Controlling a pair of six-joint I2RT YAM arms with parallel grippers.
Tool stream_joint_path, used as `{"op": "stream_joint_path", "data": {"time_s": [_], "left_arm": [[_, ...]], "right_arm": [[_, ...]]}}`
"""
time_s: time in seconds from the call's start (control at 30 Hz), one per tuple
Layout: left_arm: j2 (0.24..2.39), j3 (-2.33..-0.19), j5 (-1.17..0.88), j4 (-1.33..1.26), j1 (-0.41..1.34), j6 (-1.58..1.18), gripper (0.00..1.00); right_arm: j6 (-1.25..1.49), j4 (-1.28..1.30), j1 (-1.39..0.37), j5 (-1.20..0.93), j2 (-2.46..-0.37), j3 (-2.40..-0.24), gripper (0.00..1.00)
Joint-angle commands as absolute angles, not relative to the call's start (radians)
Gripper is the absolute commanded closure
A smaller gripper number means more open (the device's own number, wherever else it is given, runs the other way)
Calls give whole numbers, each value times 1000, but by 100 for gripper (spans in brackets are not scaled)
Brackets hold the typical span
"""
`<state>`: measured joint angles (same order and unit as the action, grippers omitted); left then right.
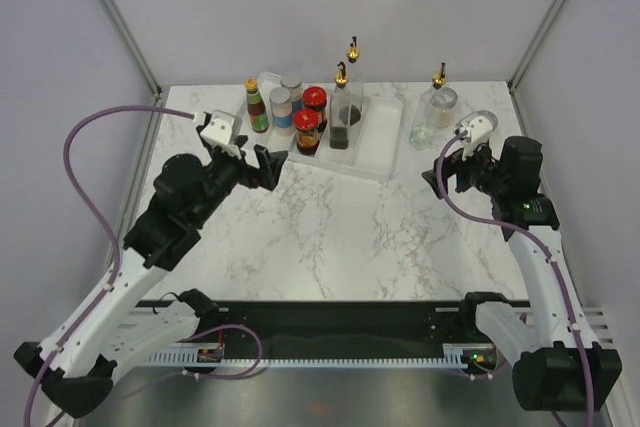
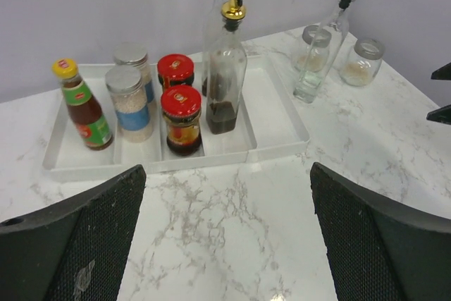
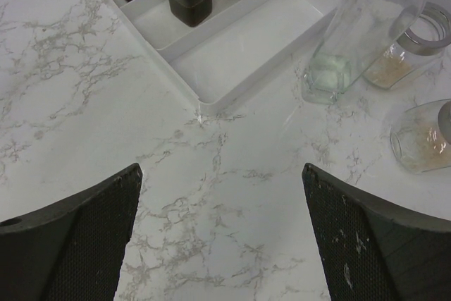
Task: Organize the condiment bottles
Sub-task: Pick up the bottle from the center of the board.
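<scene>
Several condiment bottles stand in the white tray [image 1: 382,145]: an orange-capped sauce bottle [image 2: 83,107], two silver-lidded spice jars [image 2: 130,103], two red-lidded jars [image 2: 181,119] and two gold-spouted cruets [image 2: 225,68] holding dark liquid. On the marble right of the tray stand a clear cruet [image 1: 430,112] and a glass jar [image 3: 409,51]. Another glass jar [image 3: 423,139] sits nearest my right gripper; I cannot tell if it is upright. My left gripper [image 1: 262,167] hovers open in front of the tray's left half. My right gripper [image 1: 440,175] is open too, just short of the clear cruet. Neither holds anything.
The tray's rightmost compartment holds nothing. Grey walls close the table at the back and sides. Purple cables loop off both arms, and a black rail [image 1: 320,342] runs along the near edge between the arm bases.
</scene>
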<state>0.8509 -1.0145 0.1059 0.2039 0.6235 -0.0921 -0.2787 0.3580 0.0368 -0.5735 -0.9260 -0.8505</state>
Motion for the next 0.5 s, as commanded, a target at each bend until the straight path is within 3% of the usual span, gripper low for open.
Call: {"op": "stream_joint_path", "data": {"time_s": [0.0,0.2,0.47], "left_arm": [[724,-939,201,356,623,-80,0],[559,-855,297,454,623,-37,0],[489,-755,383,459,623,-12,0]], "right_arm": [[-319,387,38,-549,-951,-914,2],[-322,353,43,-552,-1041,-960,2],[-314,249,126,-621,-1195,-1092,2]]}}
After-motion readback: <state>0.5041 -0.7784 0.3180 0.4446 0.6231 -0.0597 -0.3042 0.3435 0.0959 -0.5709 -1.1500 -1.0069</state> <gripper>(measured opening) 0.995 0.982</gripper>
